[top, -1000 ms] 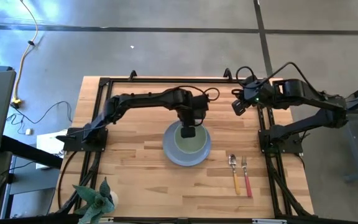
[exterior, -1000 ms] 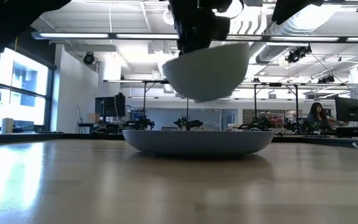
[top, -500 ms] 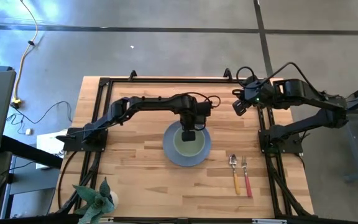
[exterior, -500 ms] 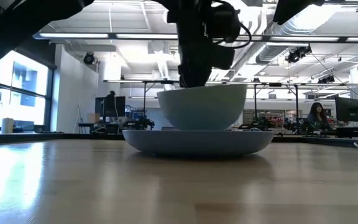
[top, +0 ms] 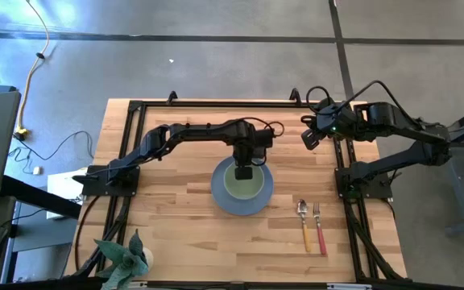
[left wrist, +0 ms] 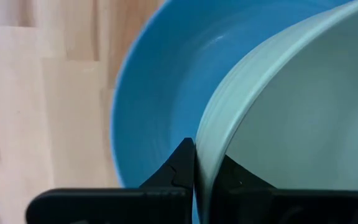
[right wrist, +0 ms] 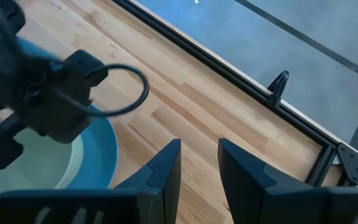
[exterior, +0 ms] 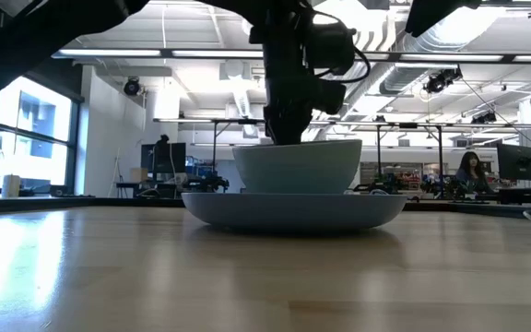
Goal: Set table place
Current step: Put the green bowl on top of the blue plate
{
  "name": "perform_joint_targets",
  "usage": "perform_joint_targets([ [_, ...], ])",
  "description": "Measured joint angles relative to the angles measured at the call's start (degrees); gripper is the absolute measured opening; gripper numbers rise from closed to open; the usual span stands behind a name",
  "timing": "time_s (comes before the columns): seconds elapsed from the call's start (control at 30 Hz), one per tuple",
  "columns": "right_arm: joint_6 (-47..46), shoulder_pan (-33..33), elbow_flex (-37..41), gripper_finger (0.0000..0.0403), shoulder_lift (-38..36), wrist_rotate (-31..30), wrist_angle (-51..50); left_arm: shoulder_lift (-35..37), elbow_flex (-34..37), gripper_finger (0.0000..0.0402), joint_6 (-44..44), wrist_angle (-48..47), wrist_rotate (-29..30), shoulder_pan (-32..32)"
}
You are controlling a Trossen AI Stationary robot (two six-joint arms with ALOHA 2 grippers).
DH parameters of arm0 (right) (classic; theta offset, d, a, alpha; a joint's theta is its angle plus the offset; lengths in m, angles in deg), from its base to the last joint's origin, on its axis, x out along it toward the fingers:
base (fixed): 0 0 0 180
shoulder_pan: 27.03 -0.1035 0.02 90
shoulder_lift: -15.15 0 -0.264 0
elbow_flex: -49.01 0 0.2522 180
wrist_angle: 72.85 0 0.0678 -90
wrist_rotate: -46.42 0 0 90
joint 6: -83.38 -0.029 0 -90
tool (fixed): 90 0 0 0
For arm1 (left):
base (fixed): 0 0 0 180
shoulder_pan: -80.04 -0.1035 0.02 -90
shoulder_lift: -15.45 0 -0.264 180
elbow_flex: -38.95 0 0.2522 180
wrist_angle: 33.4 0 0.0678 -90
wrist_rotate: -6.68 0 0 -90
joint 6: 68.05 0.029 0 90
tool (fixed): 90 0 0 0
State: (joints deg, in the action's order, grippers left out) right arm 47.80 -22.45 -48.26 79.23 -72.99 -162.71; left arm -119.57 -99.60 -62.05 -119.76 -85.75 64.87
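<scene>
On the light wood table [top: 176, 209], the left gripper [top: 245, 171] reaches to the middle, its fingers [left wrist: 182, 168] clamped on the rim of the pale green bowl [top: 244, 185] at the bowl's 12 o'clock. The bowl sits inside the grey-blue plate [top: 221, 198]. At the plate's 4 o'clock lie the yellow-handled spoon [top: 304, 225] and, just beside it, the red-handled fork [top: 319, 229]. The right gripper [top: 309, 137] waits at the plate's 2 o'clock, fingers apart, holding nothing.

Evenly bright from overhead. Window glare on the table [exterior: 26, 267] toward its left edge, low view. Arms backlit to black silhouette. Bowl [left wrist: 291, 112] rim blurred close up.
</scene>
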Motion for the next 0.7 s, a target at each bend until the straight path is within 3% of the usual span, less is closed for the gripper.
perform_joint_targets([
  [0.7,0.0,-0.01,0.0,0.0099,0.0,0.0,0.02,-2.58,-0.07,0.0,1.11,-0.7,-3.71,0.19],
])
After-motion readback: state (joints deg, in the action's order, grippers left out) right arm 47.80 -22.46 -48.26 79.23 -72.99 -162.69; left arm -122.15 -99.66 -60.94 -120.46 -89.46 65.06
